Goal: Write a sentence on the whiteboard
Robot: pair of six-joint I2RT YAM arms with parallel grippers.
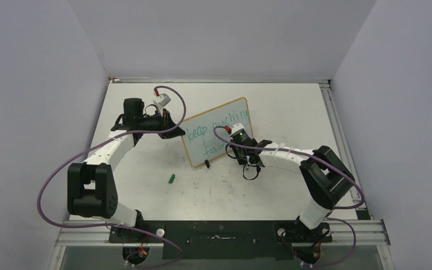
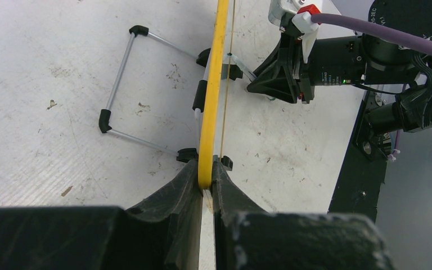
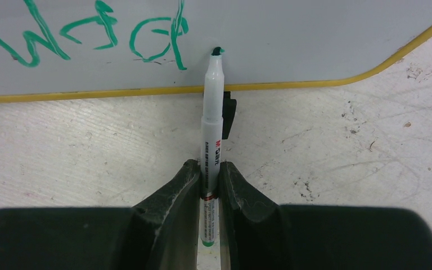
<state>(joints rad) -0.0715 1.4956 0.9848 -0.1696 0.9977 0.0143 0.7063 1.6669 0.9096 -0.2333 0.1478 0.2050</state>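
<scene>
Left arm (image 1: pixel 109 149) and right arm (image 1: pixel 287 154): white link shells, blocky black joint housings. One purple cable (image 2: pixel 382 35) per arm, looping wide toward 9 and 3 o'clock, and ending in a red-and-white plug (image 2: pixel 306 11). Green indicator lit on the right wrist. Right gripper (image 3: pixel 208 169): fingers (image 3: pixel 171 197) matte black, wedge-shaped, with scuffed pale edges. Black base plate (image 1: pixel 225 233) at 6 o'clock.

The top camera looks steeply down from 6 o'clock over the whole desk (image 1: pixel 292 112). Both wrist cameras sit close; all three share the whiteboard (image 1: pixel 216 132).
</scene>
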